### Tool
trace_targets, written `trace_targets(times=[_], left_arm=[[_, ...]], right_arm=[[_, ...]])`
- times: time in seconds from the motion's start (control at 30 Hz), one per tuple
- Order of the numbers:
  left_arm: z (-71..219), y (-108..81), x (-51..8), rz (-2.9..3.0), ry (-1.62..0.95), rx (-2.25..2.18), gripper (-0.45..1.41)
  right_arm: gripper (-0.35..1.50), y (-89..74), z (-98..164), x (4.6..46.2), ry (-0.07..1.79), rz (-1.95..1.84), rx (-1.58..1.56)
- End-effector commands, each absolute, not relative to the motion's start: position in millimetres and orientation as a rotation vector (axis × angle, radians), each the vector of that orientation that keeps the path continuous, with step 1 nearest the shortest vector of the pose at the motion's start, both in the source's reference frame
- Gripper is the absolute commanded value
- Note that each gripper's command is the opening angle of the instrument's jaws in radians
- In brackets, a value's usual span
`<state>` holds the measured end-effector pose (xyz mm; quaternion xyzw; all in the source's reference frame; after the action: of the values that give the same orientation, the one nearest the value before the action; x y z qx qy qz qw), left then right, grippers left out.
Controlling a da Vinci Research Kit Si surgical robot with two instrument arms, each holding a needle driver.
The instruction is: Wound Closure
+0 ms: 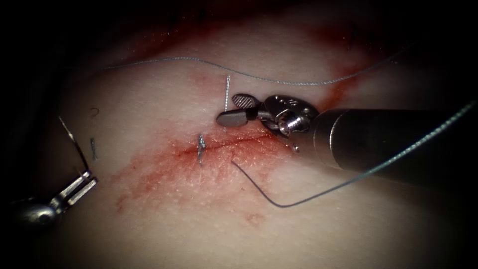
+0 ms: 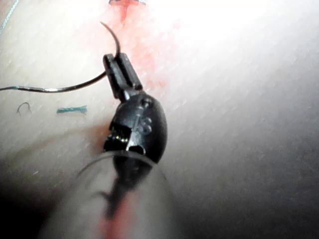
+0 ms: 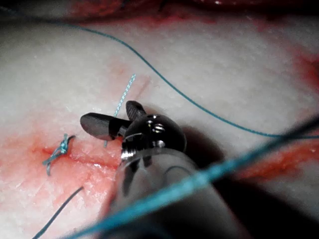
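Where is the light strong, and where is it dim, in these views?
Endoscope view: light pools on the tissue around the cut, dark at the rim, where the left pincer holds the needle mid-curve, off the tissue. Left wrist view: strong glare on the tissue. Right wrist view: bright glints on the open, empty right pincer, a shadow beside it.

1. cut end of thread (image 1: 93, 148), short, teal, straight; lies flat on the tissue (image 1: 199, 214), well left of the cut (image 1: 239, 142).
2. cut end of thread, second (image 1: 93, 112), thin, dark, curled; near item 1, apart from it.
3. red fluid (image 1: 149, 172), smeared along the cut, spreading left; another streak upper right.
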<state>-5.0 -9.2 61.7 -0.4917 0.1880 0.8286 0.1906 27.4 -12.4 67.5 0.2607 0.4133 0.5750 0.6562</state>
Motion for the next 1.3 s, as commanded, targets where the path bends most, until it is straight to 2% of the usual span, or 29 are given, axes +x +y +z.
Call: trace_targets(times=[0.03, 0.1, 0.13, 0.17, 0.2, 0.23, 0.3, 0.43, 0.67, 0.97, 1.0, 1.03, 1.1, 1.13, 1.17, 1.3], left_arm=[[62.4, -9.6, -5.6, 2.328, 0.525, -1.383, -0.45], [62.4, -9.5, -5.6, 2.328, 0.525, -1.383, -0.45], [62.4, -9.6, -5.6, 2.328, 0.525, -1.383, -0.45], [62.4, -9.6, -5.6, 2.328, 0.525, -1.383, -0.45], [62.4, -9.6, -5.6, 2.328, 0.525, -1.383, -0.45], [62.4, -9.6, -5.6, 2.328, 0.526, -1.383, -0.45], [62.4, -9.6, -5.6, 2.328, 0.525, -1.383, -0.45], [62.4, -9.6, -5.5, 2.330, 0.523, -1.382, -0.45], [62.4, -9.6, -5.5, 2.330, 0.523, -1.381, -0.45], [62.4, -9.6, -5.5, 2.330, 0.523, -1.382, -0.45], [62.4, -9.6, -5.5, 2.330, 0.523, -1.382, -0.45], [62.4, -9.6, -5.5, 2.330, 0.523, -1.382, -0.45], [62.4, -9.6, -5.5, 2.330, 0.523, -1.382, -0.45], [62.4, -9.6, -5.5, 2.330, 0.523, -1.382, -0.45], [62.4, -9.6, -5.5, 2.330, 0.523, -1.382, -0.45], [62.4, -9.6, -5.5, 2.330, 0.523, -1.382, -0.45]], right_arm=[[1.11, -12.0, 68.8, 28.9, 0.941, 1.313, 0.590], [1.04, -11.8, 69.4, 29.1, 0.932, 1.334, 0.595], [0.94, -11.7, 69.8, 29.1, 0.921, 1.348, 0.599], [0.73, -11.7, 70.4, 29.1, 0.897, 1.375, 0.611], [0.73, -11.7, 70.4, 29.1, 0.897, 1.375, 0.611], [0.41, -11.8, 70.8, 29.0, 0.887, 1.393, 0.620], [-0.35, -12.0, 70.9, 28.8, 0.880, 1.399, 0.625], [-0.35, -11.6, 69.9, 28.4, 0.910, 1.404, 0.643], [-0.35, -9.4, 65.3, 28.9, 1.126, 1.285, 0.637], [-0.35, -9.7, 64.0, 29.2, 1.184, 1.163, 0.556], [-0.13, -9.7, 64.3, 29.2, 1.193, 1.147, 0.542], [0.22, -9.7, 64.5, 29.1, 1.200, 1.145, 0.540], [0.76, -9.6, 64.9, 28.8, 1.213, 1.125, 0.525], [0.89, -9.6, 65.0, 28.6, 1.217, 1.106, 0.517], [0.94, -9.6, 65.1, 28.3, 1.217, 1.099, 0.503], [1.03, -9.4, 64.7, 25.8, 1.207, 1.066, 0.441]])
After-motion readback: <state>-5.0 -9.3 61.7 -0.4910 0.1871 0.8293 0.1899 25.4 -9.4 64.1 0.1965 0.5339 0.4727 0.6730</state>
